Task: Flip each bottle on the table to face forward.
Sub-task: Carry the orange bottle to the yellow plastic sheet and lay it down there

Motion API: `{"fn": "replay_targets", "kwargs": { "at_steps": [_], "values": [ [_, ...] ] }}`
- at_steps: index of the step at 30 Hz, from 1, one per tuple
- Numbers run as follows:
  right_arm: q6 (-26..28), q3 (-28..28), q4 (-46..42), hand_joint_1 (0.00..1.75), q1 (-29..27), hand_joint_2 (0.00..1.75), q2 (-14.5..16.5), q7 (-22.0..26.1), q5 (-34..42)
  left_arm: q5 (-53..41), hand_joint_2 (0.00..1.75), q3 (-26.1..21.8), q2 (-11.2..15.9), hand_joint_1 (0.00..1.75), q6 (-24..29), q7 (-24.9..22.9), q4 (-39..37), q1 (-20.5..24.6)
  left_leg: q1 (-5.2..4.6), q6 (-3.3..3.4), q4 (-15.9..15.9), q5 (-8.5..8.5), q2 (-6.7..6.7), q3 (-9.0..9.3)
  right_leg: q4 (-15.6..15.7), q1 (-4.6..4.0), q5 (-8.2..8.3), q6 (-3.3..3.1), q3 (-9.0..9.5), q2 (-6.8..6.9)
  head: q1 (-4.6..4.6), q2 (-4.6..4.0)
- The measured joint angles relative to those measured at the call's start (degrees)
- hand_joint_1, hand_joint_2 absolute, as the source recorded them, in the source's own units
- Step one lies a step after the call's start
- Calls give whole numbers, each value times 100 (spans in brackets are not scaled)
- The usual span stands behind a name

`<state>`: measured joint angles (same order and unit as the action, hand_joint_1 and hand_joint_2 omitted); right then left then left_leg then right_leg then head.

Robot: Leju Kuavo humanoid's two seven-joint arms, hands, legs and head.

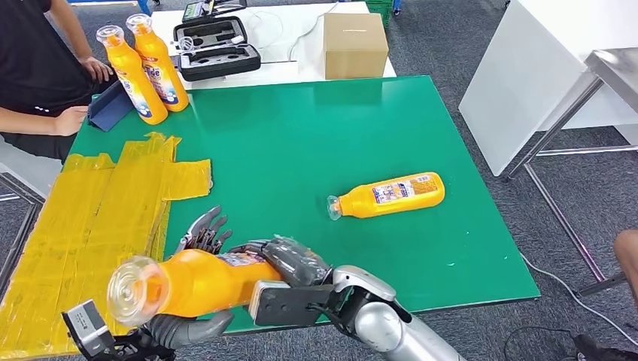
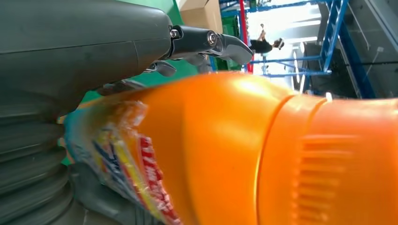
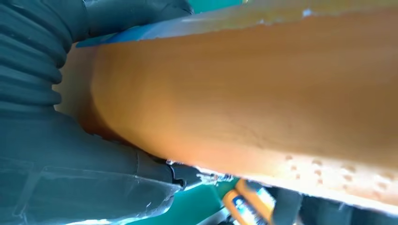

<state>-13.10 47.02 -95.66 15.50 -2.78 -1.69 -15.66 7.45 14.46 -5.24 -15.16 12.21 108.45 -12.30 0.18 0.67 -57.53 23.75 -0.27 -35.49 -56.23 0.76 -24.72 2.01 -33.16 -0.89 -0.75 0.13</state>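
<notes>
Probably light, stiff, slick plastic: both hands clamp one bottle (image 1: 188, 282), right hand (image 1: 290, 265) at its body, left hand (image 1: 197, 241) beneath; grip the labelled middle.

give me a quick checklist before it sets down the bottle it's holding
1. Held bottle secured: ok. The right robot hand wraps its body and the left robot hand is at it too, with a thumb underneath.
2. Label facing forward: cannot tell. Only part of the label shows near the right robot hand.
3. Free space on the green table ahead: ok.
4. Yellow taped patch lies under the held bottle's cap end: ok.
5. Lying bottle clear of the hands: ok, it lies apart to the right.
6. Two standing bottles and a person's hand far enough off: ok, at the far left corner.
</notes>
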Motion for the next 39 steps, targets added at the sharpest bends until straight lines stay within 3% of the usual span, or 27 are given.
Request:
{"fn": "replay_targets", "kwargs": {
  "at_steps": [13,14,17,18,35,36,39],
  "values": [
    [-260,552,391,175,228,175,75,48,103,71,175,17,15,0,16,10,0,-26,-1,0,0,0,0,0,1,1,0,0,1,0,0,0],
    [-274,586,425,175,255,175,78,46,129,58,175,14,16,27,32,4,0,-26,-1,0,0,-1,0,0,1,1,0,0,0,0,0,0],
    [-304,670,509,175,326,175,76,41,181,-7,175,10,18,158,68,-21,0,-26,-1,0,0,-1,0,0,1,1,0,0,-1,0,1,0],
    [-308,691,533,175,343,175,76,40,195,-26,175,10,19,175,72,-28,0,-26,-1,0,0,-1,0,0,1,1,0,0,-1,0,0,0],
    [-328,766,703,175,418,175,76,48,276,-46,175,10,58,175,29,-52,-85,58,0,-1,0,-1,2,1,0,1,0,0,-3,0,0,0],
    [-319,766,705,164,417,175,76,51,266,-49,175,10,60,175,25,-52,-90,65,0,-1,-1,-1,2,1,0,1,0,0,-3,0,0,0],
    [-227,766,705,33,405,175,75,64,174,-78,175,8,61,175,21,-51,-97,86,0,-1,-1,-1,2,1,1,1,0,0,-3,0,1,0]
  ]
}}
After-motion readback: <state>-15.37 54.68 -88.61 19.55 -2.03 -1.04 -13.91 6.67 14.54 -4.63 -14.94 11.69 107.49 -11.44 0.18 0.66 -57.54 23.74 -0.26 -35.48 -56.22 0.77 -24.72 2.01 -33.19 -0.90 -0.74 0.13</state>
